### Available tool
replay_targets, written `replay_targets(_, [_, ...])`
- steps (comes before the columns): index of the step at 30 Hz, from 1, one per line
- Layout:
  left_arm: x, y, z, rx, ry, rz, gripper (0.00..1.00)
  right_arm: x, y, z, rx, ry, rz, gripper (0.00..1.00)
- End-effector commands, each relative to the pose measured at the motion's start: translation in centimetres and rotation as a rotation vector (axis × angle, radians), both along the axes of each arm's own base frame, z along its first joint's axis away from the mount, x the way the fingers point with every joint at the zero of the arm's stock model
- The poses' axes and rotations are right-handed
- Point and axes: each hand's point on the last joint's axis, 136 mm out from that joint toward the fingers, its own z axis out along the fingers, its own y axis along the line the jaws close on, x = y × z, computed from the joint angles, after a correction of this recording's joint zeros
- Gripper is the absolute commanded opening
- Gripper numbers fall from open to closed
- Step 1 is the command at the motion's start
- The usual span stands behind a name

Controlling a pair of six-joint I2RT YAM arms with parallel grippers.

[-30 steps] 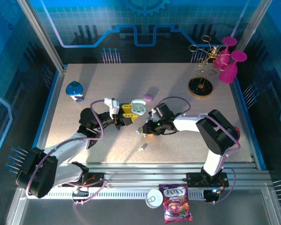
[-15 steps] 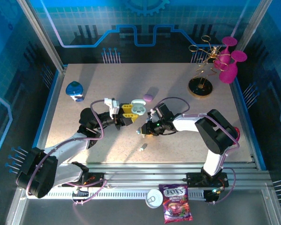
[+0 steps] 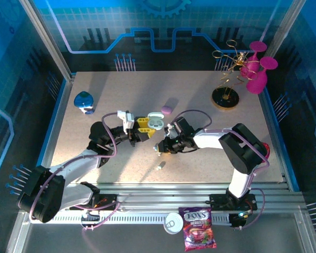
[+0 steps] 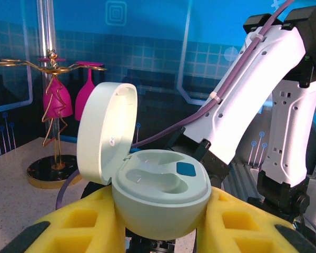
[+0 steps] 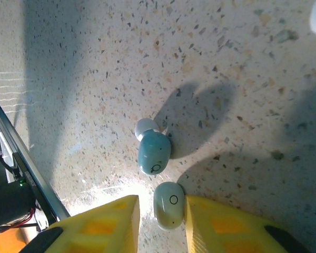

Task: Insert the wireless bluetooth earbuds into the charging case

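- Top view: the left gripper (image 3: 144,129) held the pale green charging case (image 3: 156,122), lid open, near the middle of the table (image 3: 95,84). The right gripper (image 3: 162,147) pointed down at the tabletop just beside it. A stray earbud (image 3: 159,166) lay nearer the arm bases.
- Left wrist: the yellow pads (image 4: 73,226) were clamped on the charging case (image 4: 160,197), one at each side. Its lid stood upright and its moulded wells faced up.
- Right wrist: the right gripper (image 5: 161,211) had its jaws narrowly apart around a pale earbud (image 5: 168,204) lying on the table. One pad (image 5: 221,221) touched it, and a sliver of table showed by the other. A grey-blue earbud (image 5: 154,152) lay just beyond.
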Motion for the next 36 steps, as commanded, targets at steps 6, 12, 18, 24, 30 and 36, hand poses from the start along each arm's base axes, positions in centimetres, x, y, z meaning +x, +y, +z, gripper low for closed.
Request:
replay_targets(6, [-0.5, 0.2, 0.3, 0.0, -0.052, 0.0, 0.2, -0.7, 1.0, 0.9, 0.036, -0.013, 0.047, 0.27])
replay_targets(12, [-0.4, 0.3, 0.4, -0.001, -0.054, 0.003, 0.2, -0.7, 1.3, 1.0, 0.047, -0.016, 0.058, 0.27])
replay_targets(18, [-0.3, 0.2, 0.3, 0.001, -0.052, 0.003, 0.2, -0.5, 1.5, 1.0, 0.055, -0.022, 0.054, 0.29])
replay_targets(24, [-0.3, 0.2, 0.4, 0.001, -0.054, 0.002, 0.2, -0.5, 1.4, 0.4, 0.034, -0.005, 0.046, 0.3])
replay_targets(30, [-0.3, 0.2, 0.3, 0.002, -0.053, 0.001, 0.2, -0.4, 1.4, 0.1, -0.011, -0.001, 0.048, 0.3])
replay_targets(36, [-0.4, 0.2, 0.4, 0.001, -0.055, 0.001, 0.2, -0.7, 1.1, -0.9, -0.09, 0.01, 0.052, 0.28])
